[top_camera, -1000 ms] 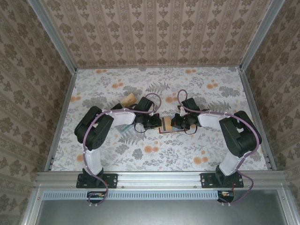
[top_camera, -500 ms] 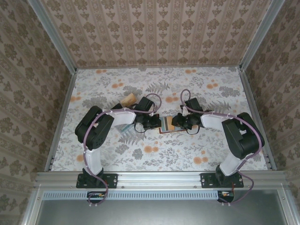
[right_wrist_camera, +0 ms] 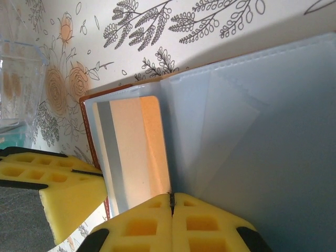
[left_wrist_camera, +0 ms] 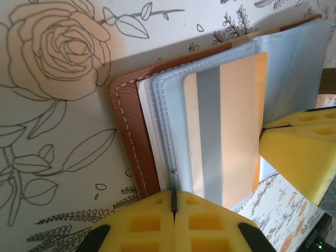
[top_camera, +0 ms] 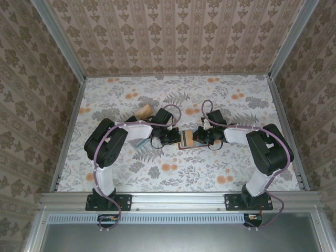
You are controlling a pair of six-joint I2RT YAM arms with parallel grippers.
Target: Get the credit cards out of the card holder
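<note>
At mid-table, both grippers clamped tight at the opened card holder.

Left gripper (left_wrist_camera: 174, 198) had its yellow pads pressed together on the near edge of the card holder (left_wrist_camera: 134, 142), pinning the grey-blue pocket layers. Right gripper (right_wrist_camera: 171, 198) was also closed, at the fold between pocket sleeves; whether it pinched a sleeve or a card could not be told. An orange-tan card (left_wrist_camera: 233, 121) with a dark stripe sat inside a translucent pocket, and the right gripper's pad stood against its outer edge. From above, the holder (top_camera: 185, 140) lay on the floral table (top_camera: 210, 94) between the two grippers. A clear tray (right_wrist_camera: 16, 79) stood to the left of the holder.
</note>
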